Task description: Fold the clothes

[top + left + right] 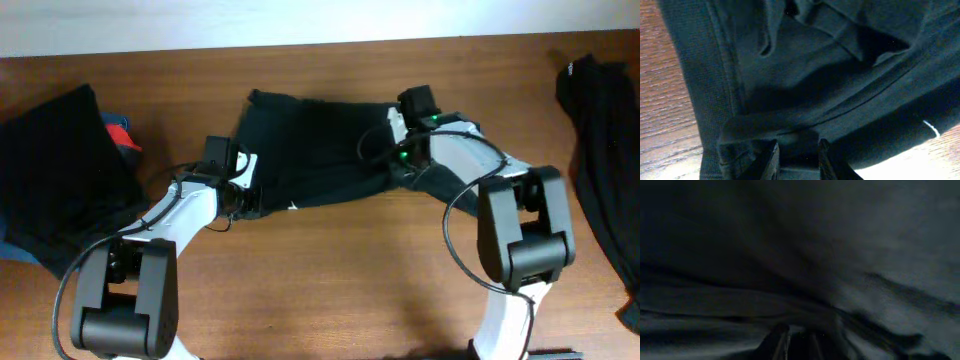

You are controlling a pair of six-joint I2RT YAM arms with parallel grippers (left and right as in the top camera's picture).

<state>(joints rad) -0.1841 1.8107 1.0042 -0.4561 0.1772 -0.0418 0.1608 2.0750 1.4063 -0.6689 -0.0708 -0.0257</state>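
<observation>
Shirt (310, 150), black, lies spread across the upper centre of the wooden table (350, 280), between my two grippers. My left gripper (798, 146) sits at its lower left edge, jaws narrow and pinched on a fold of the cloth; the rest of the fabric runs up and right from there in the left wrist view. My right gripper (799, 334) is over the shirt's right part, jaws close together, dark fabric filling the view; can't tell if it grips. Pile of dark clothes (50, 170) far left, another black garment (600, 140) far right, both well apart from my hands.
</observation>
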